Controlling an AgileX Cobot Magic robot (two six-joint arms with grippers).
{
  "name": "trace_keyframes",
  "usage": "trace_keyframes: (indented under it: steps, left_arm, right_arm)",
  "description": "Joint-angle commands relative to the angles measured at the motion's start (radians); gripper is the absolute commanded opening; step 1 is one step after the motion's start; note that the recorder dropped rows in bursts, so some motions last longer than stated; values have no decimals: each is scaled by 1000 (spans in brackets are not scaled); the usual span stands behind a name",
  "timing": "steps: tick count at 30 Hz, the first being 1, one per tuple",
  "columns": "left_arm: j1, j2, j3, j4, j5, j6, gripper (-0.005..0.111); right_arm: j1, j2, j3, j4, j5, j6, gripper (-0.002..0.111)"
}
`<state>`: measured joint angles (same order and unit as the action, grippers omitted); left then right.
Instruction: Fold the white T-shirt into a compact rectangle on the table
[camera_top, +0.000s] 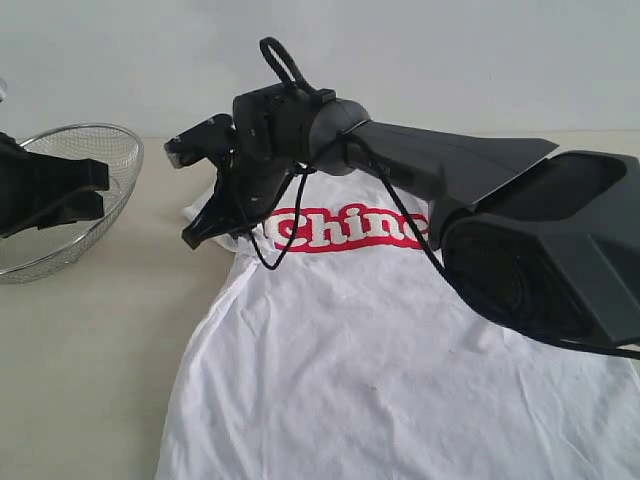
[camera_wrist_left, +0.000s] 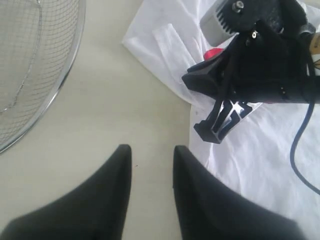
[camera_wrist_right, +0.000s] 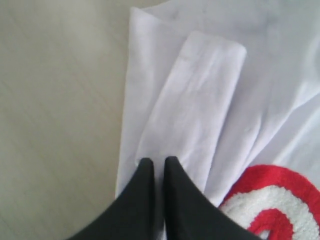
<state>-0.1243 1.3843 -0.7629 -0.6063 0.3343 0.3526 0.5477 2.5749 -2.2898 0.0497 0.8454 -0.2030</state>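
The white T-shirt (camera_top: 380, 370) lies spread on the table (camera_top: 90, 380), its red lettering (camera_top: 345, 230) facing up. My right gripper (camera_top: 195, 238) reaches across to the shirt's far left sleeve. In the right wrist view its jaws (camera_wrist_right: 159, 161) are shut on the folded sleeve fabric (camera_wrist_right: 200, 100) at the shirt's edge. The left wrist view shows the same gripper (camera_wrist_left: 207, 132) pressed down on the cloth (camera_wrist_left: 260, 165). My left gripper (camera_wrist_left: 152, 150) hovers open over bare table just beside the shirt's edge, holding nothing. In the exterior view it (camera_top: 103, 193) sits in front of the basket.
A wire mesh basket (camera_top: 110, 135) stands at the far left of the table; its rim (camera_wrist_left: 70, 75) lies close to my left gripper. The right arm's black body (camera_top: 540, 240) covers the shirt's upper right part. A black cable (camera_top: 270, 255) hangs from the right wrist.
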Motion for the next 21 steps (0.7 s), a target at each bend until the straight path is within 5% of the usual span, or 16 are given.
trace_keyframes:
  steps: [1,21]
  left_arm:
    - [3,-10,3,1,-11,6,28]
    - [3,-10,3,3,-16,6,28]
  right_arm:
    - [-4,-24,-6,-36,-17,62,0]
    - [-67,-81,-6,-62,37,183,0]
